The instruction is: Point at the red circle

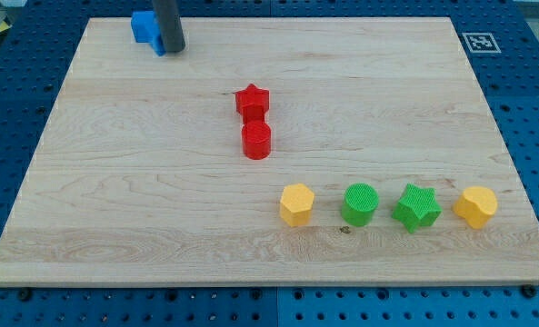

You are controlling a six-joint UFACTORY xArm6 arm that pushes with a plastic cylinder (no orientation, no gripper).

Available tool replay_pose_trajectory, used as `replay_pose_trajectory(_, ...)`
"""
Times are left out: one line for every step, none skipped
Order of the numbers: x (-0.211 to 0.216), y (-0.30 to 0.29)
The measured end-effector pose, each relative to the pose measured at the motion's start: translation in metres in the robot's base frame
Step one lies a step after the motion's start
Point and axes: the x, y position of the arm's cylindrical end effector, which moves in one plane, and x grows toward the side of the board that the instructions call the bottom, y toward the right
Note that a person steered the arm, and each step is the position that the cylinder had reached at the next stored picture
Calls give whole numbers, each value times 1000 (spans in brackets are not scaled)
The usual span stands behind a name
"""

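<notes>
The red circle [256, 141] sits near the middle of the wooden board [142, 182], touching the red star [252, 101] just above it. My tip [174, 50] is at the view's top left, next to a blue block [146, 28] that the rod partly hides. The tip is far up and to the left of the red circle.
A row of blocks lies at the view's lower right: a yellow hexagon [297, 204], a green circle [360, 203], a green star [417, 207] and a yellow block [476, 206]. A marker tag [480, 42] is beyond the board's top right corner.
</notes>
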Motion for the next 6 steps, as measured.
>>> replay_pose_trajectory(1,45)
replay_pose_trajectory(17,133)
replay_pose_trajectory(83,211)
replay_pose_trajectory(160,217)
replay_pose_trajectory(171,174)
replay_pose_trajectory(171,168)
